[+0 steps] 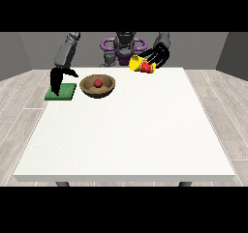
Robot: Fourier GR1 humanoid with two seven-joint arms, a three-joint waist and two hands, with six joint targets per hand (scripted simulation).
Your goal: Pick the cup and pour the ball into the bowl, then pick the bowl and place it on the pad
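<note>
One ball [98, 83] lies in the bowl [109, 88]; the left hand's [158, 54] fingers grip the tipped cup [141, 65].

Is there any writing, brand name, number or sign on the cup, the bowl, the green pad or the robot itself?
None can be read.
Yellow cup: a red patch, no letters.
Wooden bowl: plain, with a red ball inside.
Green pad: plain.
Table: plain white.
Robot body: no markings legible.

Ball [98, 83] in bowl [98, 86], pad [61, 92] just left, cup [141, 64] behind at right.
</note>
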